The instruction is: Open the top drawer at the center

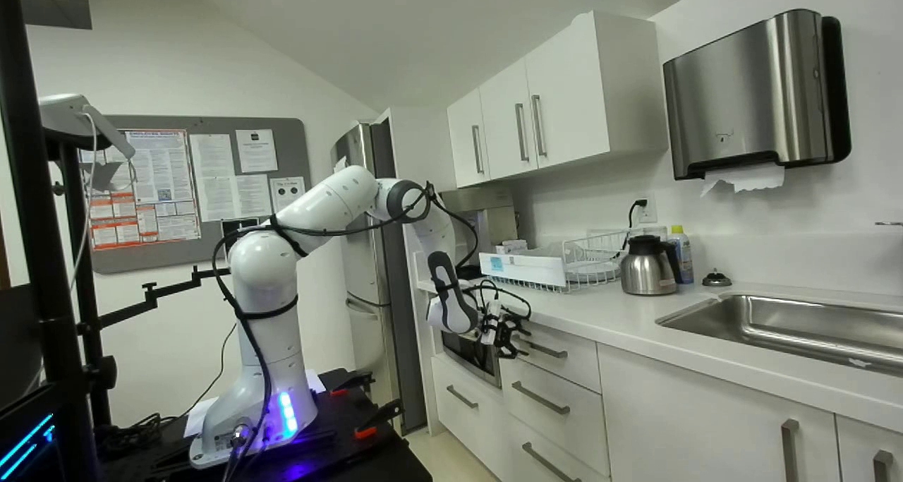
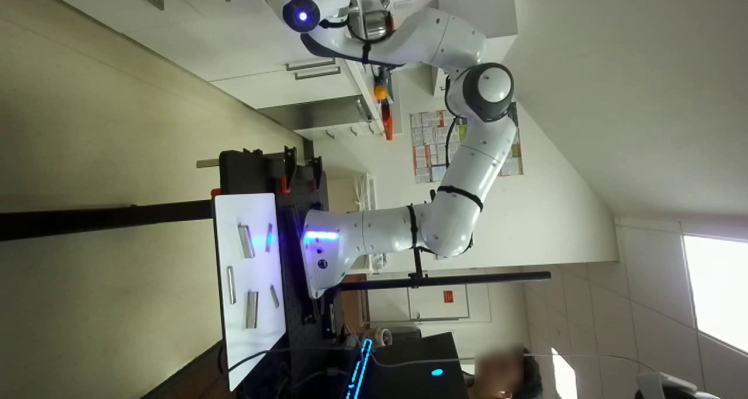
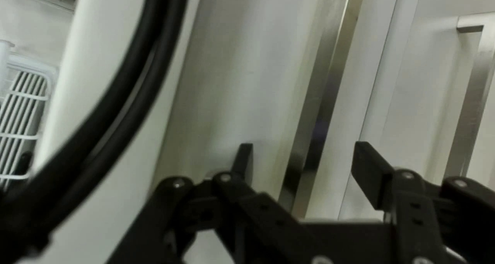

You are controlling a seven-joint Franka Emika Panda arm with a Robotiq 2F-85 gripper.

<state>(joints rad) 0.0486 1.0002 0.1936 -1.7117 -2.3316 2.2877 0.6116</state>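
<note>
Looping beside gripper (image 3: 303, 159), black cables (image 3: 160, 63)

In an exterior view, camera stood upright, side-on to the arm (image 1: 331, 203) at moderate range, and looked along the counter (image 1: 607, 316) toward the refrigerator (image 1: 370, 277); sink (image 1: 797, 327) lay nearer, at right. In an exterior view, frame was rolled onto its side: floor (image 2: 117, 136) at left, ceiling (image 2: 648, 282) at right, far end of the arm (image 2: 476, 159) cut by the top edge. Both exterior views shared the arm, seen from opposite flanks. Wrist view faced the top drawer (image 3: 247, 86) very closely, rolled so that its handle (image 3: 318, 101) ran steeply, gripper (image 3: 303, 163) at bottom edge. It shared the dish rack (image 3: 23, 117) with an exterior view, where the top drawer (image 1: 580, 362) showed small and oblique.
</note>
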